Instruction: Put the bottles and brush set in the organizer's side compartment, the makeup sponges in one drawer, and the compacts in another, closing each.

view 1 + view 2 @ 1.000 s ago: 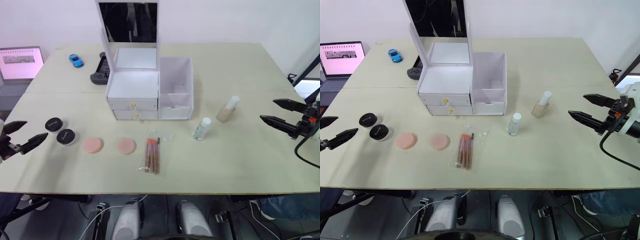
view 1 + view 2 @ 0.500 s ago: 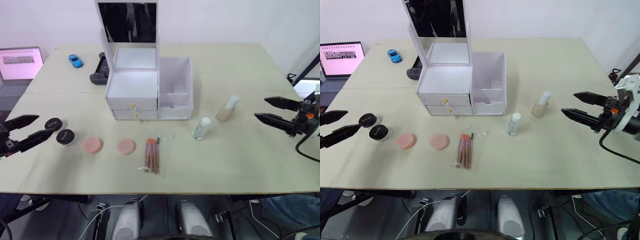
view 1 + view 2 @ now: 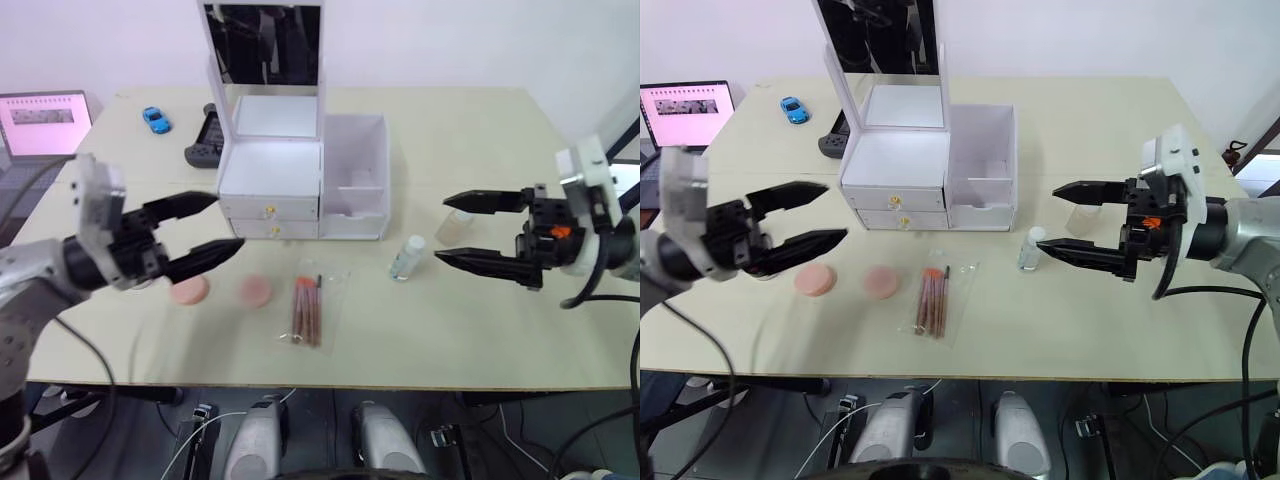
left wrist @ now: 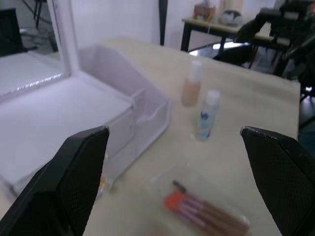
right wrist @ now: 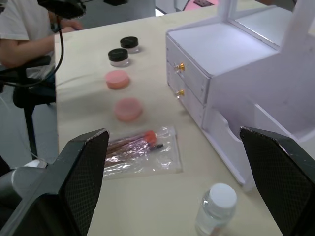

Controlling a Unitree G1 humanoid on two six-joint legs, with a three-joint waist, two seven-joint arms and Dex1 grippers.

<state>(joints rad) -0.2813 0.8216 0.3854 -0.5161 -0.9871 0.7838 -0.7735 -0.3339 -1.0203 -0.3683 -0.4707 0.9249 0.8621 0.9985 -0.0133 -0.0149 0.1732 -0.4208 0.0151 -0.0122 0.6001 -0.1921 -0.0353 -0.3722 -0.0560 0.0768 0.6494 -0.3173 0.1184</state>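
Two end effectors are seen spread apart and empty in the left eye view: the right end effector (image 3: 448, 229) is held just beside the clear bottle (image 3: 405, 257), its long axis nearly level, the left end effector (image 3: 221, 221) near the sponges (image 3: 187, 290). In the right wrist view, the brush set (image 5: 136, 149) is laid flat beside the organizer (image 5: 236, 88). The foundation bottle is partly hidden by the right arm.

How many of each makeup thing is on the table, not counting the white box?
Bottles: 2 (clear bottle, tan bottle)
Sponges: 2 (sponge, sponge)
Compacts: 2 (compact, compact)
Brush set: 1
Total: 7
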